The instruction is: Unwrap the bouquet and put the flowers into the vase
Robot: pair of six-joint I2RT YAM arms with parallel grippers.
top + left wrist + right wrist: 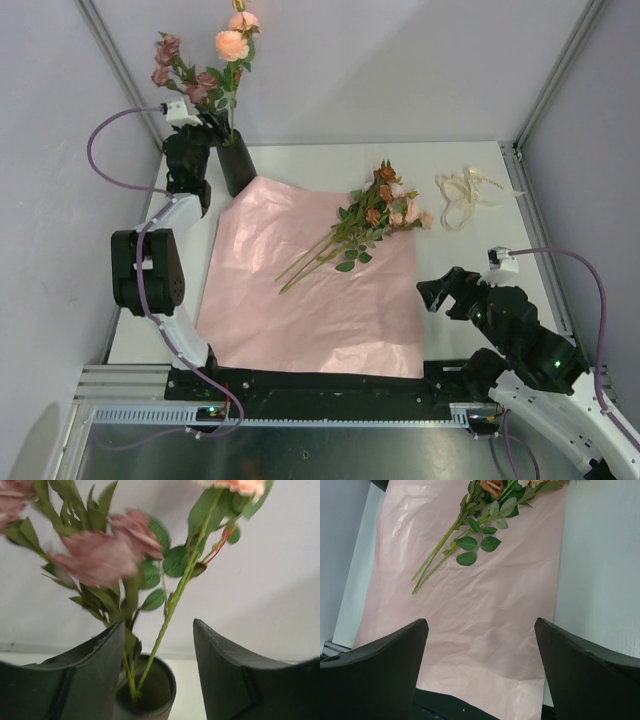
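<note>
Stems (229,95) in vase (237,165) back left, flowers (368,218) on paper (300,320), ribbon (462,197) right

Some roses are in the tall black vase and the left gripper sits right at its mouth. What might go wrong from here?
1. The left gripper stands open with leafy green stems between its fingers; backing away could snag leaves and tip the tall, narrow black vase.
2. The remaining roses lie flat on the thin pink paper sheet; a pinch there might catch paper too.
</note>
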